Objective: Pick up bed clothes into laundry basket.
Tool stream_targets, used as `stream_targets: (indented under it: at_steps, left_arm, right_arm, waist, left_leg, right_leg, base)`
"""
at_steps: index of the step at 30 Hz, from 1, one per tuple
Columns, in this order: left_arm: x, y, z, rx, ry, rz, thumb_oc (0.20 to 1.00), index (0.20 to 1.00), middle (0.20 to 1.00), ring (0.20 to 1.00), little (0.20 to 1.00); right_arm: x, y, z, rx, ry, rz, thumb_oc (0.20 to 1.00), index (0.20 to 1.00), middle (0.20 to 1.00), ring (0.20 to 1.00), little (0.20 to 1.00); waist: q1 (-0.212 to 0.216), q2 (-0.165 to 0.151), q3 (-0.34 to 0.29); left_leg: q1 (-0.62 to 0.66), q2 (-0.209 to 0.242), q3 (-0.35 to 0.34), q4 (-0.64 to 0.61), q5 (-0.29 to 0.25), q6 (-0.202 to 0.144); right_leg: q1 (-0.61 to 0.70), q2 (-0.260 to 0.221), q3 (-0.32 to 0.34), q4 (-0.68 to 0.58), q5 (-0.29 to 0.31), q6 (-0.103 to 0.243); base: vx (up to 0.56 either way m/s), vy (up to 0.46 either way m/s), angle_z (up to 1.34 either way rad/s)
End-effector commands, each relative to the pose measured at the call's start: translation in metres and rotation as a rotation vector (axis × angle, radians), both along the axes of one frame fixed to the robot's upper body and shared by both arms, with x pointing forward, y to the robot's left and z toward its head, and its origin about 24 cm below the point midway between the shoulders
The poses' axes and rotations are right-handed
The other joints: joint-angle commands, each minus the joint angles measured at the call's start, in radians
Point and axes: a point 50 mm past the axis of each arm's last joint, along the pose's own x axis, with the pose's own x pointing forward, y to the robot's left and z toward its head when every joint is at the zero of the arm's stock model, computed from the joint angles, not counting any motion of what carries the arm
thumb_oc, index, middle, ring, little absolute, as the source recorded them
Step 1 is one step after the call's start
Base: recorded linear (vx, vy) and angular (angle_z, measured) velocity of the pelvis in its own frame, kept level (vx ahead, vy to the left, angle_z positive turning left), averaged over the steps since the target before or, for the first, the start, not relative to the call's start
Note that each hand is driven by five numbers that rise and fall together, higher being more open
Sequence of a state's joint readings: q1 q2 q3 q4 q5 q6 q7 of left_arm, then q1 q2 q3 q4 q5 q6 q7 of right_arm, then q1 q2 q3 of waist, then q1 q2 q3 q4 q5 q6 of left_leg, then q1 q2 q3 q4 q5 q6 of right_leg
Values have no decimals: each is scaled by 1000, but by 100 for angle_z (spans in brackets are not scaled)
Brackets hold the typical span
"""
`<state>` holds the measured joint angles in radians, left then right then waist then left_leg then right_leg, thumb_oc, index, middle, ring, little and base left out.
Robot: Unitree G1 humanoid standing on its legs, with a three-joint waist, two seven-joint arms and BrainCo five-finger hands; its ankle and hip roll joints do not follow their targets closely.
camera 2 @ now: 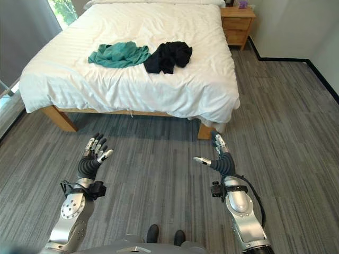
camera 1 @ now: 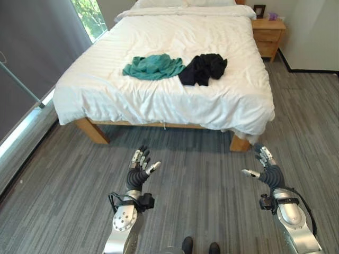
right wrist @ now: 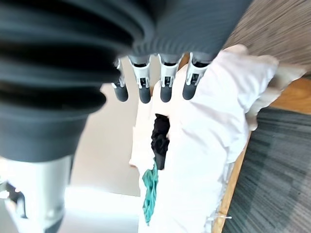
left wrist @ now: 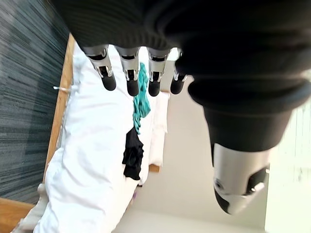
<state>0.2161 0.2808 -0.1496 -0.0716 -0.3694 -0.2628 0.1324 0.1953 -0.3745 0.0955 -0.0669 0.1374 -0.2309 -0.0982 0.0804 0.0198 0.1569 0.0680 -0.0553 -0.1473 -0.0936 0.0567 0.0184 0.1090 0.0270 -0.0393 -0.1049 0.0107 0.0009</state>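
two garments [camera 1: 175, 67] side by side on bed [camera 1: 132, 100], nightstand [camera 1: 268, 35] behind-right

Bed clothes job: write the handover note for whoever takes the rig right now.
Left hand: open, holding nothing, over the floor short of the bed.
Right hand: open, holding nothing, near the bed's foot corner.
Teal garment and black garment lie side by side on the bed, untouched.
Done: nothing picked up.
Left: step closer, grasp both garments, find the laundry basket and drop them in.
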Motion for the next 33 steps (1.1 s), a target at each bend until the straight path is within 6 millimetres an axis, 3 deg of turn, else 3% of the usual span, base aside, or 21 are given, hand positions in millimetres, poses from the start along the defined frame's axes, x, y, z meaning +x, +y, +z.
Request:
stream_targets:
  at_steps: [1, 7, 9, 10, 11, 12, 14, 15, 16, 17, 18, 19, 22, 25, 26, 27, 28, 30, 32, 33]
  left_arm:
    - [1, 8, 24, 97, -142, -39, 1000, 1000, 1000, 1000, 1000]
    - [3, 5, 20, 89, -119, -47, 1000, 1000, 1000, 1000, 1000]
    - [7, 5, 23, 98, -134, -52, 1000, 1000, 1000, 1000, 1000]
    - [8, 5, 23, 104, -136, -55, 1000, 1000, 1000, 1000, 1000]
    - [10, 4, 26, 104, -151, -59, 1000, 1000, 1000, 1000, 1000]
    - [10, 4, 27, 104, -152, -59, 1000, 1000, 1000, 1000, 1000]
    - [12, 2, 30, 80, -168, -54, 1000, 1000, 1000, 1000, 1000]
    - [12, 1, 29, 71, -164, -51, 1000, 1000, 1000, 1000, 1000]
    - [11, 1, 27, 68, -154, -51, 1000, 1000, 1000, 1000, 1000]
    - [10, 1, 26, 62, -148, -50, 1000, 1000, 1000, 1000, 1000]
    - [6, 1, 23, 44, -131, -50, 1000, 1000, 1000, 1000, 1000]
    - [5, 1, 22, 44, -130, -50, 1000, 1000, 1000, 1000, 1000]
    - [3, 3, 20, 62, -118, -51, 1000, 1000, 1000, 1000, 1000]
    - [3, 3, 21, 72, -123, -59, 1000, 1000, 1000, 1000, 1000]
    - [3, 4, 21, 85, -118, -61, 1000, 1000, 1000, 1000, 1000]
    - [5, 5, 22, 114, -117, -71, 1000, 1000, 1000, 1000, 1000]
    - [5, 5, 22, 114, -118, -71, 1000, 1000, 1000, 1000, 1000]
    - [7, 7, 27, 158, -130, -90, 1000, 1000, 1000, 1000, 1000]
    - [8, 10, 33, 202, -146, -91, 1000, 1000, 1000, 1000, 1000]
    - [10, 11, 35, 223, -155, -94, 1000, 1000, 1000, 1000, 1000]
  right_arm:
    - [-5, -4, 26, 13, -138, 26, 1000, 1000, 1000, 1000, 1000]
    - [-7, -8, 19, -19, -108, -14, 1000, 1000, 1000, 1000, 1000]
    - [-4, -9, 22, -29, -131, -28, 1000, 1000, 1000, 1000, 1000]
    - [-3, -9, 24, -36, -140, -31, 1000, 1000, 1000, 1000, 1000]
    - [-1, -11, 30, -56, -167, -33, 1000, 1000, 1000, 1000, 1000]
    - [-1, -11, 30, -56, -168, -34, 1000, 1000, 1000, 1000, 1000]
    - [1, -13, 36, -89, -195, -39, 1000, 1000, 1000, 1000, 1000]
    - [3, -15, 38, -102, -200, -47, 1000, 1000, 1000, 1000, 1000]
    - [4, -15, 38, -107, -202, -58, 1000, 1000, 1000, 1000, 1000]
    - [5, -15, 38, -114, -197, -60, 1000, 1000, 1000, 1000, 1000]
    - [6, -13, 37, -114, -192, -63, 1000, 1000, 1000, 1000, 1000]
    - [6, -13, 36, -114, -191, -63, 1000, 1000, 1000, 1000, 1000]
    - [13, -11, 37, -153, -191, -49, 1000, 1000, 1000, 1000, 1000]
    - [15, -8, 37, -166, -195, -36, 1000, 1000, 1000, 1000, 1000]
    - [14, -7, 36, -174, -196, -34, 1000, 1000, 1000, 1000, 1000]
    - [12, -6, 33, -160, -186, -48, 1000, 1000, 1000, 1000, 1000]
    - [12, -6, 33, -160, -187, -48, 1000, 1000, 1000, 1000, 1000]
    - [10, -6, 32, -161, -187, -61, 1000, 1000, 1000, 1000, 1000]
    - [13, -4, 40, -194, -222, -65, 1000, 1000, 1000, 1000, 1000]
    - [15, -5, 45, -218, -249, -76, 1000, 1000, 1000, 1000, 1000]
  waist:
    - [-1, -31, -27]
    - [1, -40, -19]
    - [2, -49, 4]
    - [3, -55, 18]
    - [12, -56, 64]
    - [11, -54, 64]
    - [31, -42, 122]
    - [42, -49, 137]
    - [49, -53, 137]
    - [54, -57, 133]
    - [65, -56, 109]
    - [68, -60, 110]
    - [98, -53, 77]
    - [107, -62, 60]
    - [106, -70, 45]
    - [108, -100, 32]
    - [111, -98, 31]
    - [94, -120, 31]
    - [55, -104, 52]
    - [44, -95, 53]
  left_leg:
    - [52, -1, -24, 6, -133, -14]
    - [34, 1, -44, 6, -128, -16]
    - [-13, -4, -50, 65, -133, -23]
    - [-52, -14, -46, 137, -149, -31]
    - [-145, -34, -26, 318, -128, -83]
    - [-153, -34, -27, 331, -134, -83]
    - [-308, -46, -23, 581, 15, -157]
    - [-370, -52, 1, 659, 46, -160]
    - [-436, -50, 30, 700, 27, -136]
    - [-467, -40, 61, 661, 2, -117]
    - [-457, -4, 119, 465, -56, -76]
    - [-448, -6, 125, 454, -53, -75]
    - [-412, 42, 182, 61, 24, -59]
    - [-400, 39, 175, 14, 44, -54]
    - [-387, 33, 165, 7, 73, -46]
    - [-343, 8, 146, 11, 72, -21]
    - [-345, 11, 147, 9, 75, -22]
    - [-268, -8, 134, 12, 40, 7]
    - [-188, 7, 113, 6, 4, 24]
    - [-168, 19, 110, 6, -13, 27]
  right_leg:
    - [35, -39, -25, 18, -77, 55]
    - [17, -35, -16, 18, -75, 55]
    - [0, -33, 1, 21, -76, 49]
    - [-6, -36, 4, 24, -76, 47]
    - [-1, -35, -4, 24, -79, 35]
    - [-3, -34, -5, 24, -78, 35]
    - [12, -30, -23, 23, -76, 23]
    - [21, -35, -30, 18, -82, 18]
    - [18, -32, -34, 18, -95, 17]
    - [20, -30, -33, 18, -106, 17]
    - [30, -28, -34, 18, -136, 25]
    - [32, -33, -30, 18, -138, 27]
    - [81, -22, -11, 18, -192, 51]
    - [117, -31, 0, 18, -208, 65]
    - [135, -37, 8, 18, -206, 70]
    - [141, -63, 14, 91, -198, 86]
    - [138, -61, 17, 92, -196, 85]
    - [66, -75, 20, 308, -118, 146]
    - [-67, -69, 24, 591, 53, 208]
    - [-99, -64, 13, 658, 84, 221]
  base:
    - [0, 0, 0]
    - [-6, -7, 1]
    - [-48, -35, 15]
    - [-78, -38, 17]
    - [-82, -37, 11]
    - [-104, -33, 35]
    - [-81, -32, 56]
    - [4, -69, 36]
    - [129, -70, 20]
    - [351, 11, 8]
    - [320, 37, 0]
    - [381, 96, -5]
    - [418, 159, -12]
    - [455, 193, -45]
    - [517, 218, -74]
    - [511, 219, -71]
    - [474, 188, -55]
    - [342, 168, -37]
    - [324, 212, -14]
    - [476, 269, 14]
